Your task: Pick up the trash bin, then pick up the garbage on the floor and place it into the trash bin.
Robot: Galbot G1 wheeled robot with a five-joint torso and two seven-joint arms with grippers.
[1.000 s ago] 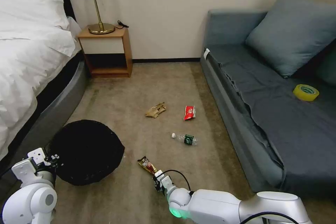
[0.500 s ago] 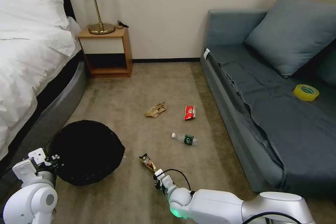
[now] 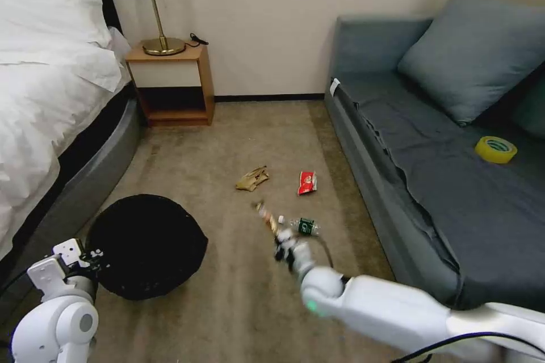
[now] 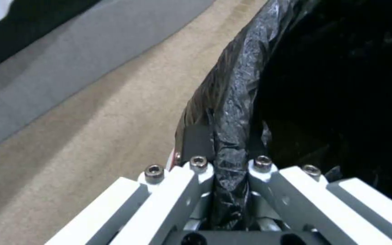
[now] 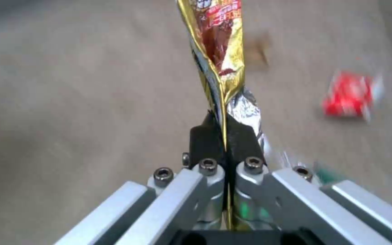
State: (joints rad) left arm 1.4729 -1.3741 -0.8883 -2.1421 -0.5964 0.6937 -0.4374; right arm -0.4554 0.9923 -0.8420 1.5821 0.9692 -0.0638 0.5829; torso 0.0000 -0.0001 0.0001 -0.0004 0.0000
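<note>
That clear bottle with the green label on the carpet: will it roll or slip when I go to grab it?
The bottle lies on its side, so a nudge could roll it, though the carpet likely damps that. It looks small and clear, probably light. Smooth plastic may slip between the fingers.

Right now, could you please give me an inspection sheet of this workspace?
Surface: tan carpet between bed and sofa.
Job's things: bin, black-lined, near the bed; paper, red wrapper and bottle lie on the carpet.
Clutter: tape roll on the sofa.
Grippers: left pincer shut on the bin's rim; right pincer shut on the snack wrapper, held off the carpet.
Cables: black cable at the right wrist.
Surroundings: nightstand with lamp; cushion on the sofa.
</note>
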